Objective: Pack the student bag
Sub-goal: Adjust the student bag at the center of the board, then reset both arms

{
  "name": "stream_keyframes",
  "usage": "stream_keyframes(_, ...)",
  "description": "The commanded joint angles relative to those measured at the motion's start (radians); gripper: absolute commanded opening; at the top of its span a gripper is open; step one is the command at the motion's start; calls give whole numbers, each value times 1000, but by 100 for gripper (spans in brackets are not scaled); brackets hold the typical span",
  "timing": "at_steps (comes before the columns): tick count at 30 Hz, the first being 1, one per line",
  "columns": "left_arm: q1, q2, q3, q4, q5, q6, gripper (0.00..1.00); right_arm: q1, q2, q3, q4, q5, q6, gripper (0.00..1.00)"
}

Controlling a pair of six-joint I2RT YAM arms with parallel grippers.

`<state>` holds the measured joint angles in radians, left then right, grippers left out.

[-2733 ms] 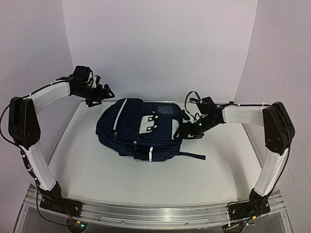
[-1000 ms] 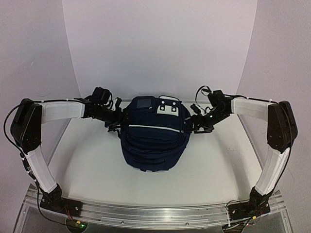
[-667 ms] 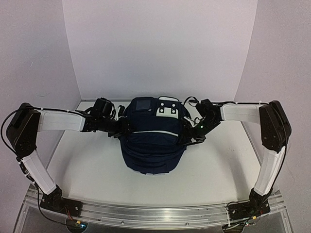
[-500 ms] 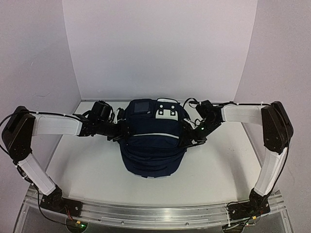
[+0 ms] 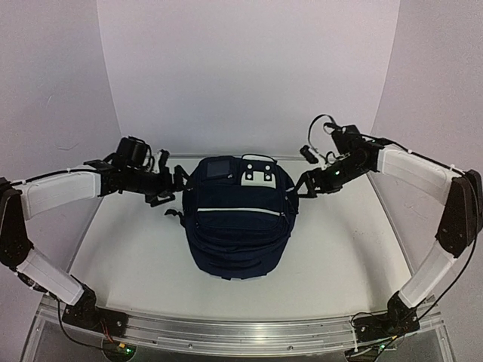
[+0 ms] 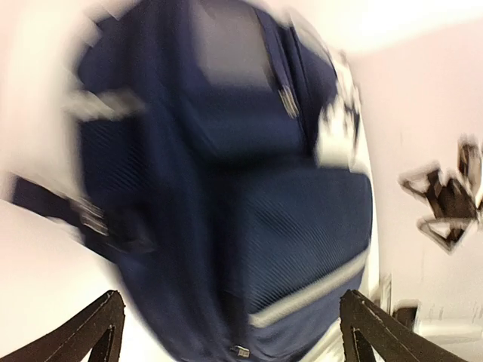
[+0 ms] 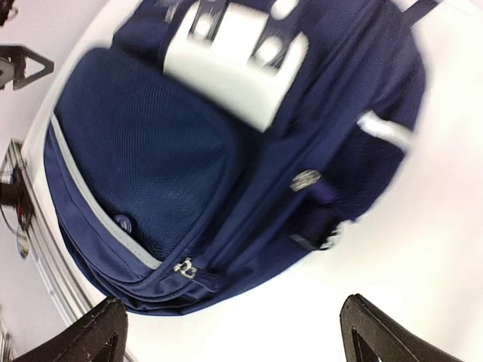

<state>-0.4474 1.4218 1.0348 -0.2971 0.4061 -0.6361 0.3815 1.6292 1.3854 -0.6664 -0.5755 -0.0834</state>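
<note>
One backpack in the middle of the bench, squarely between both sets of fingers. Its long axis looks to run from the arms' side toward the back, with the white patch at the far end. The left fingers are spread wide just off its left flank. The right fingers are spread wide off its right flank, gripping nothing. Neither arm looks nearer, so I'd guess opening it needs both.
</note>
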Motion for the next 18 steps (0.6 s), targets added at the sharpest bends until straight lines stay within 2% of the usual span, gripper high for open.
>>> stream_keyframes(1, 141, -37, 116, -93, 4, 88, 100, -82, -97, 57, 10, -16, -17, 98)
stream_keyframes(5, 199, -14, 137, -141, -46, 108, 100, -115, -116, 24, 10, -2, -42, 98)
stream_keyframes(11, 234, -44, -29, -68, -64, 77, 100, -139, -66, -46, 13, -37, -89, 98)
stream_keyframes(14, 236, -55, -82, -65, -84, 70, 100, -141, -37, -47, 13, -103, -69, 98)
stream_keyframes(18, 236, -91, -120, -45, -102, 62, 100, -141, -22, -41, 14, -101, -61, 98)
